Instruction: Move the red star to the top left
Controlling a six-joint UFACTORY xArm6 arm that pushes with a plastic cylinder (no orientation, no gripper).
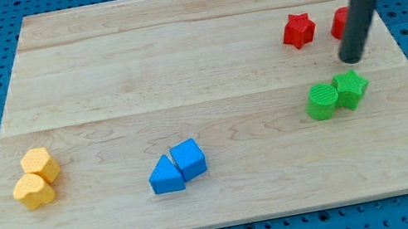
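The red star (298,29) lies on the wooden board (178,60) at the view's upper right. My tip (352,60) is to the star's lower right, apart from it, just above the green blocks. A second red block (339,22) sits right of the star, partly hidden behind my rod, so its shape is unclear.
Two green blocks touch each other below my tip: a rounded one (322,101) and a star-like one (351,89). A blue triangle (166,176) and a blue cube (189,158) touch at bottom centre. Two yellow blocks (37,177) sit at the lower left.
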